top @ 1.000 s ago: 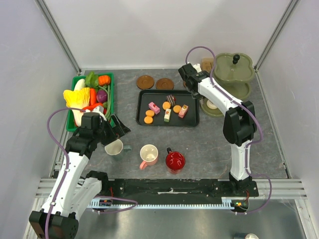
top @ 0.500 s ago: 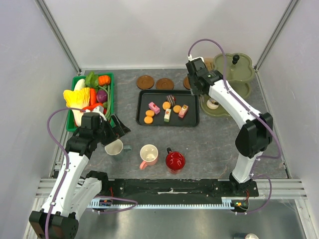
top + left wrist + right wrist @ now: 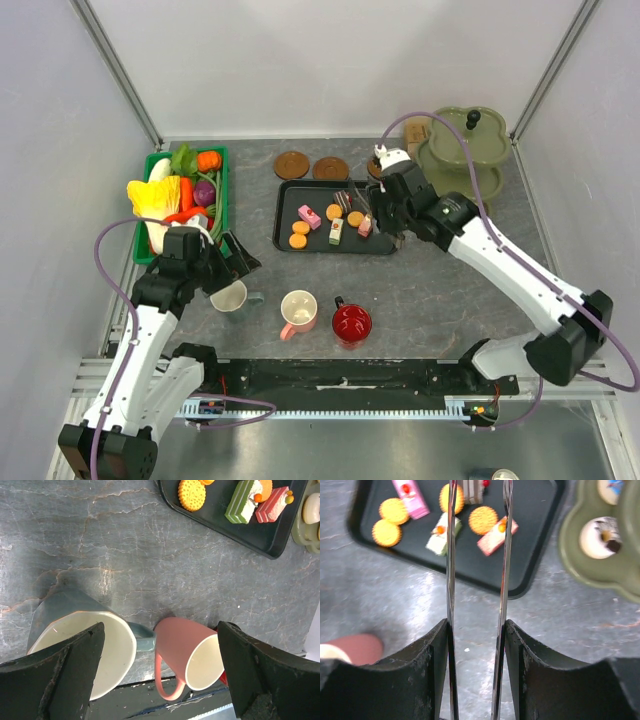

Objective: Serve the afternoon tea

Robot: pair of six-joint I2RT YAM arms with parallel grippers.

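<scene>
tongs (image 3: 451,555) clamped in right gripper (image 3: 476,635) over tray (image 3: 290,190); cakes (image 3: 336,231) mostly unserved, doughnut (image 3: 600,537) on stand (image 3: 490,135); left gripper (image 3: 161,627) gapes empty.

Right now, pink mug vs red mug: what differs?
Colour: the pink mug is pink outside, cream inside; the red mug is red inside too. Handle: the pink mug's points toward the robot, the red mug's away, toward the tray. Both stand upright on the table, unheld.

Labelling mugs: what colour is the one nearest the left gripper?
The mug is grey-blue outside, cream inside; left wrist view shows it best.
</scene>
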